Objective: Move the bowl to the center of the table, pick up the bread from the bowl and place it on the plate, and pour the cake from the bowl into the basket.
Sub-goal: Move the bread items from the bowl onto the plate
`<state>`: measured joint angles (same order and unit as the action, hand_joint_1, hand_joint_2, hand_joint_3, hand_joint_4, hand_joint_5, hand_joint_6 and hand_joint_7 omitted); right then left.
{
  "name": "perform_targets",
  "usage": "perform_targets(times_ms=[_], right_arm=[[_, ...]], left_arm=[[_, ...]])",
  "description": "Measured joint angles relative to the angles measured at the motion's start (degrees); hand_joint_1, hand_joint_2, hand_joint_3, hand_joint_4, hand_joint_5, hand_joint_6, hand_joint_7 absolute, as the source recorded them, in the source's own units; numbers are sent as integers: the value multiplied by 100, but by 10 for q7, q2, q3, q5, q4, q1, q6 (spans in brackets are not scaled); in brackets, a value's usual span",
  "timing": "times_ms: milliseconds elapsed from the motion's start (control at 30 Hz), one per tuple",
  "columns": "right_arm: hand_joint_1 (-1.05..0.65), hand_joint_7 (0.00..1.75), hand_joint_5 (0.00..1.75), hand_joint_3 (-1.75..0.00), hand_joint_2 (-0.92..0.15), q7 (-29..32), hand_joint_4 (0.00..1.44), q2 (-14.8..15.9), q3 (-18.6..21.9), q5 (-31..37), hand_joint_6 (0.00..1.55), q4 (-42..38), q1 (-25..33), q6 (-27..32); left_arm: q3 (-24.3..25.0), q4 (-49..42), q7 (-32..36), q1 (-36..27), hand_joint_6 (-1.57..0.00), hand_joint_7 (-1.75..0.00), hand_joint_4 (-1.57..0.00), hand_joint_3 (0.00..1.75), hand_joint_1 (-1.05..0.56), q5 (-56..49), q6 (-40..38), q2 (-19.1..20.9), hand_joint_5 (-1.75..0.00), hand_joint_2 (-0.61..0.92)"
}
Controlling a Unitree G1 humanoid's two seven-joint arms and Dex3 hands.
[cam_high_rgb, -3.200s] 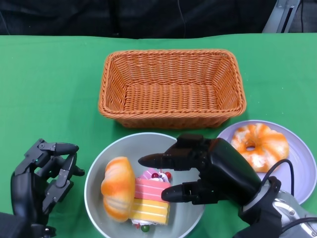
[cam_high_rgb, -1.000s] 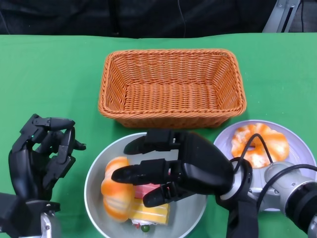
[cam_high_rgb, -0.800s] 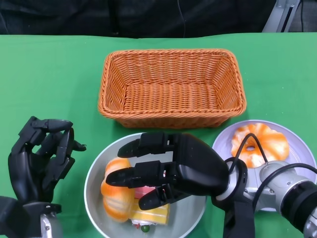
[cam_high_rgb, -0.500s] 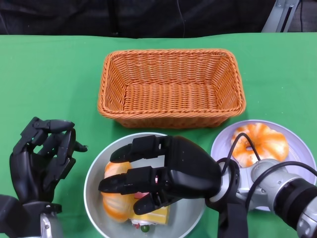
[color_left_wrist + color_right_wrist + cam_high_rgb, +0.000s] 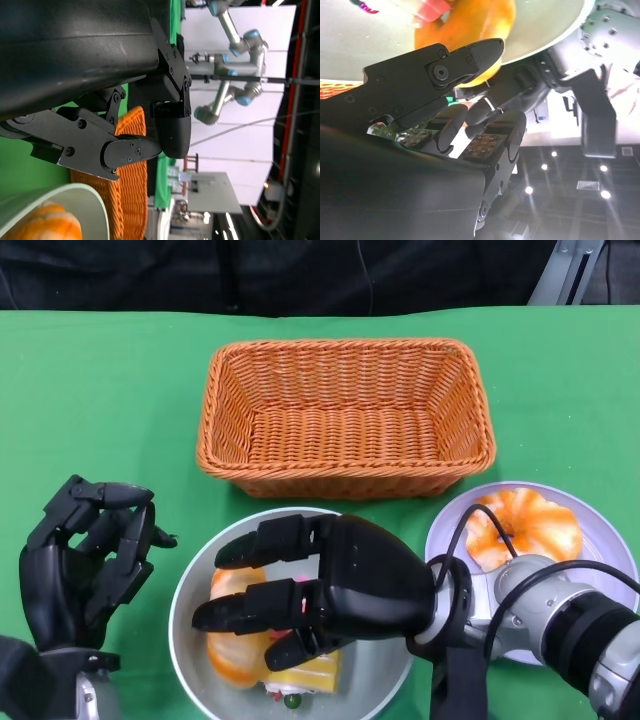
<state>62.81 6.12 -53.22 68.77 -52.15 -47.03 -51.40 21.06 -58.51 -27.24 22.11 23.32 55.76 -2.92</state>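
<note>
1. Bread (image 5: 232, 640): orange, glossy, rounded and ridged bun, lay at the 9 o'clock side of the bowl (image 5: 190, 590), nearest the camera. Over the preceding three seconds the right hand (image 5: 315, 585) had travelled from the bowl's 3 o'clock side across to directly above the bun, sinking lower. Its fingers were spread and slightly curled around the bread; the right wrist view showed one fingertip (image 5: 480, 50) against the orange surface. Whether a grip had closed, I could not tell. Judged: the pick-up step was beginning, bread not yet lifted.

2. Cake (image 5: 300, 672): layered slab, pink over yellow, soft-edged, mostly hidden beneath the right hand, beside the bread at the bowl's 6 o'clock.

3. Bowl: pale grey-green, smooth, round, shallow, sitting near the table's centre line.

4. Left hand (image 5: 85, 565): black, hard-shelled, held at 9 o'clock of the bowl, apart from it, fingers curled inward on nothing; little changed.

5. Plate (image 5: 610, 560): lavender, smooth, round, at 3 o'clock of the bowl, carrying an orange glazed ring pastry (image 5: 525, 525).

6. Basket (image 5: 345, 415): orange woven wicker, rectangular, deep-walled, at 12 o'clock, holding nothing visible.

7. Table (image 5: 100, 390): matte green cloth.
</note>
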Motion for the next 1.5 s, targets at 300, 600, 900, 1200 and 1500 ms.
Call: perform_targets(times_ms=[300,600,900,1200,1500], right_arm=[[-61,0,12,0,-74,-18,71,2,-7,4,71,3,-6,23],[-57,0,10,0,-75,-4,74,-4,-22,13,72,-2,-7,43],[-48,0,7,-1,-79,-4,75,-14,-42,14,73,-19,-10,52],[-49,1,6,-1,-83,-16,76,-22,-44,13,75,-35,-13,55],[-52,1,5,-1,-84,-34,78,-24,-44,13,76,-35,-16,66]], left_arm=[[17,-16,-55,7,-76,-121,-76,50,-25,23,-2,0,-152,85],[32,-34,-77,18,-77,-118,-76,36,-30,22,13,2,-151,92],[23,-33,6,18,-76,-124,-74,37,-27,-27,15,0,-157,92],[15,-34,16,18,-73,-126,-74,36,-29,-36,29,1,-157,92],[11,-37,53,18,-73,-126,-75,37,-29,-51,35,1,-156,92]])
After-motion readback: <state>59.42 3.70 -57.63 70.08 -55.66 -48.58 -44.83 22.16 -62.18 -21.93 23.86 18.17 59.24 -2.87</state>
